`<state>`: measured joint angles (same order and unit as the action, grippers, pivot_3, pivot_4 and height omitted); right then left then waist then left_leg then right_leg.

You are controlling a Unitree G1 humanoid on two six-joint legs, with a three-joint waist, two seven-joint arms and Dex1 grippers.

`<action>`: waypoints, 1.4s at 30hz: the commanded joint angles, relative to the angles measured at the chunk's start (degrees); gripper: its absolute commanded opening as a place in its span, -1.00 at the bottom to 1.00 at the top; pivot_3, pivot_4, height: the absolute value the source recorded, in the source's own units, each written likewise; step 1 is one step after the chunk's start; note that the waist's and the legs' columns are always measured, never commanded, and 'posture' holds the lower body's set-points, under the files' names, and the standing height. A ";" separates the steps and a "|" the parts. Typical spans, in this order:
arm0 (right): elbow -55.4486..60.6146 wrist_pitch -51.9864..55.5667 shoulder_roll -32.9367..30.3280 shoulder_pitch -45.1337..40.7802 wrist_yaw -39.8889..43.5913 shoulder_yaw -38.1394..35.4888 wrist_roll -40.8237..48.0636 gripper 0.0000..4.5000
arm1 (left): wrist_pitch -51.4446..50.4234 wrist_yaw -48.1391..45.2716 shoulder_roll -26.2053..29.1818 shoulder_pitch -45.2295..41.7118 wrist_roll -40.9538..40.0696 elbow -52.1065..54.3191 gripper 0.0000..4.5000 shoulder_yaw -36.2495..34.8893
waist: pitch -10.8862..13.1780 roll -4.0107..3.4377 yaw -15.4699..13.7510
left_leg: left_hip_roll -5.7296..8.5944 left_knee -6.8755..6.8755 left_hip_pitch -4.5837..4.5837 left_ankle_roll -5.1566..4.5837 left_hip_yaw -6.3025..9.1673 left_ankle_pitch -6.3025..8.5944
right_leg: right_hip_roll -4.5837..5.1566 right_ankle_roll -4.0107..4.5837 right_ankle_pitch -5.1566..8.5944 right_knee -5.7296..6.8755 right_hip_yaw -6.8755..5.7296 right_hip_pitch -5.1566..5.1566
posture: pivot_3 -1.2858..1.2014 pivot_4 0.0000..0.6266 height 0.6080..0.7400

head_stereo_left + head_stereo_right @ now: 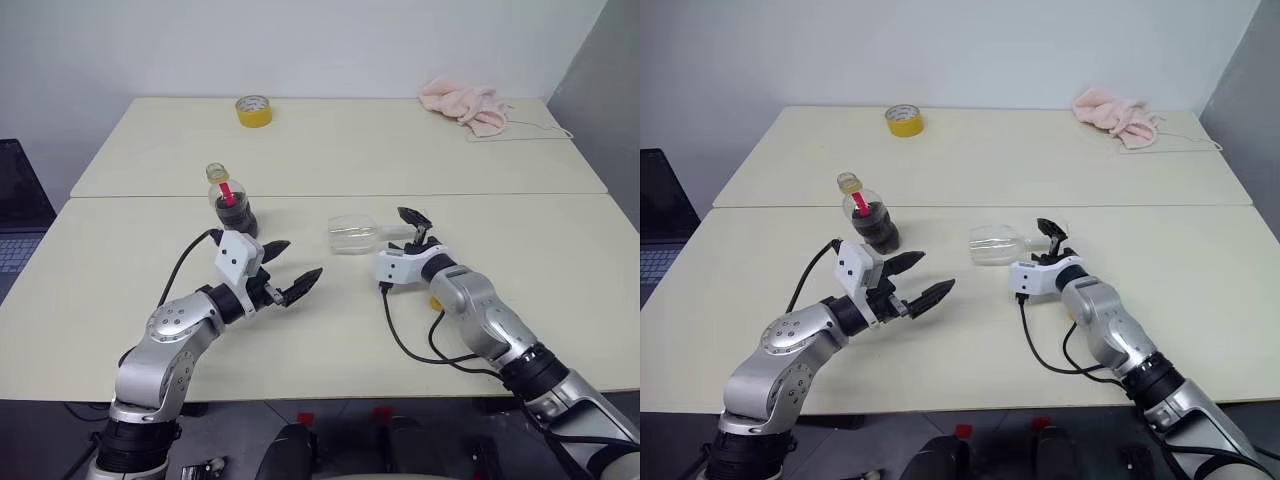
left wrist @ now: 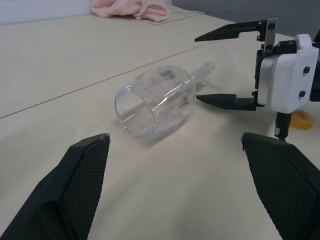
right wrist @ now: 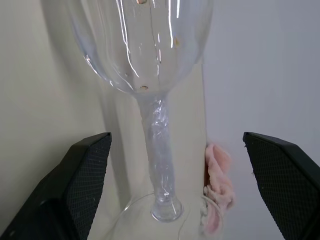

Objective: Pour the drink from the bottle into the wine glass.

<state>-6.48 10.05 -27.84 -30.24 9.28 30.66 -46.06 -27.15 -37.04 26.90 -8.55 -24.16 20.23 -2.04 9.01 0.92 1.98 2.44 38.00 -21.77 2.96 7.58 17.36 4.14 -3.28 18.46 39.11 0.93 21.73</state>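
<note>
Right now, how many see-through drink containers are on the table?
2: a small clear plastic bottle standing upright near the table's middle seam, and a clear stemmed wine glass lying on its side beside the right gripper.

A cream table (image 1: 330,330) with a seam running across it carries everything. The bottle (image 1: 232,203) of dark drink (image 1: 238,218) stands upright just in front of the seam. To its right the wine glass (image 1: 355,235) lies on its side. Far behind the bottle sits a yellow tape roll (image 1: 254,111); a pink cloth (image 1: 468,104) lies at the far right corner.
</note>
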 commanded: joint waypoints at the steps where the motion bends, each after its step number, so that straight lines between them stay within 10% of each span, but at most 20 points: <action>1: -4.16 -1.31 1.60 -1.97 -2.67 0.16 -2.26 1.00 | 0.87 -0.12 -0.15 -1.04 -0.15 0.46 0.98 0.05 | 0.00 0.00 0.02 | -0.02 0.00 0.00 0.00 0.02 0.00 | -0.02 0.00 0.00 0.00 -0.01 0.00 | 0.03 -0.52 1.00; 9: -14.89 -1.67 5.62 -5.72 -5.59 -0.10 -3.55 0.92 | 1.24 0.31 -0.61 -1.19 0.13 0.07 0.99 0.24 | -0.05 0.02 0.59 | -0.03 -0.01 0.07 0.00 -0.01 0.00 | -0.02 0.00 0.00 0.02 0.01 -0.04 | 0.03 -0.52 1.00; 22: -12.90 -1.69 7.57 -4.58 -5.01 -3.82 -0.48 -0.92 | 0.86 0.70 -1.31 -0.56 -0.13 0.17 1.00 -0.21 | -0.06 0.02 1.06 | -0.02 -0.02 0.11 0.01 0.01 0.00 | -0.02 0.00 0.00 0.02 0.01 -0.09 | 0.03 -0.52 1.00; 33: 8.05 -1.33 14.41 1.52 9.53 -13.12 22.04 -0.93 | -1.90 -7.62 6.57 8.20 -8.10 2.50 1.00 -7.86 | -0.01 -0.04 1.52 | -0.11 -0.12 0.02 0.00 -0.02 0.00 | -0.05 0.01 0.00 0.03 0.05 0.08 | 0.03 -0.52 1.00; 42: -0.05 -8.25 25.90 2.46 21.43 -15.50 45.57 -0.93 | -2.39 -14.51 11.59 14.31 -13.21 2.55 1.00 -12.13 | 0.03 -0.11 0.75 | -0.05 -0.05 0.05 -0.01 0.10 0.01 | -0.01 0.02 0.00 -0.02 -0.01 -0.03 | 0.03 -0.52 1.00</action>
<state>-5.64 4.48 -2.92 -26.77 29.74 16.61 -3.56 -29.68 -50.82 37.74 5.99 -35.87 20.44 -12.51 9.04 0.80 2.72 2.39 37.95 -21.71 2.96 7.69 17.37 4.12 -3.26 18.45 39.10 0.91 21.70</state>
